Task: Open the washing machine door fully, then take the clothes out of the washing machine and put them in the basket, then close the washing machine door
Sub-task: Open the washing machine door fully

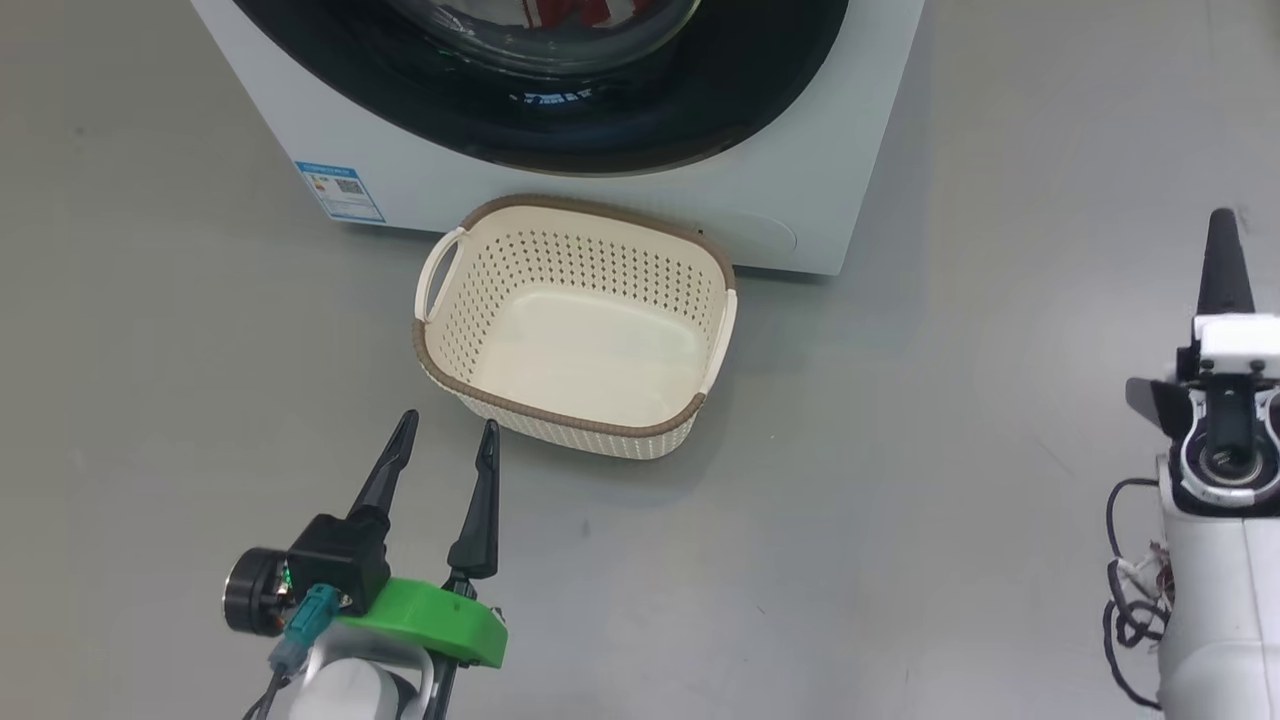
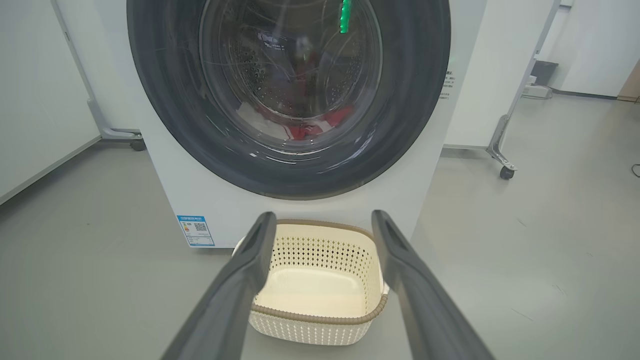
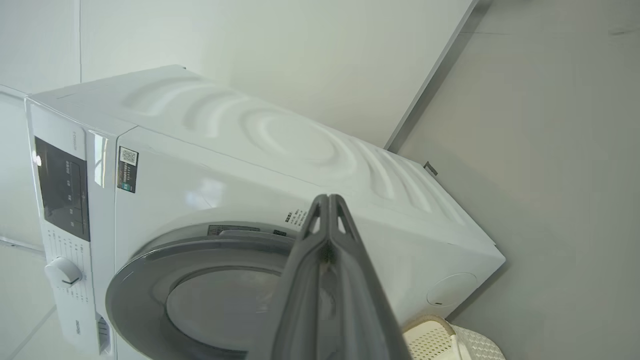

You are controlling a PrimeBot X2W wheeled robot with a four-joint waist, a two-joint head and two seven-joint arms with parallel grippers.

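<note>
Cream perforated plastic with a brown woven-look rim, that's the basket (image 1: 580, 265). It's sitting on the grey floor (image 1: 850, 560) right up against the front of the washing machine (image 1: 320, 120), just below the door. The washing machine door (image 2: 165, 100) is slightly ajar, glossy black rim and all. Through the glass bowl you can make out the clothes (image 2: 310, 129), red with a bit of white, lying low in the steel drum. The left gripper (image 1: 449, 420) hangs just short of the basket's near corner, fingers spread wide, holding nothing, pointing at the basket and the door. The right gripper (image 1: 1222, 225) is way off to the right, well apart from the basket, fingers pressed together on nothing, and its wrist view looks across the washer's front and side. There's a blue sticker (image 1: 340, 190) at the washer's lower left corner.
</note>
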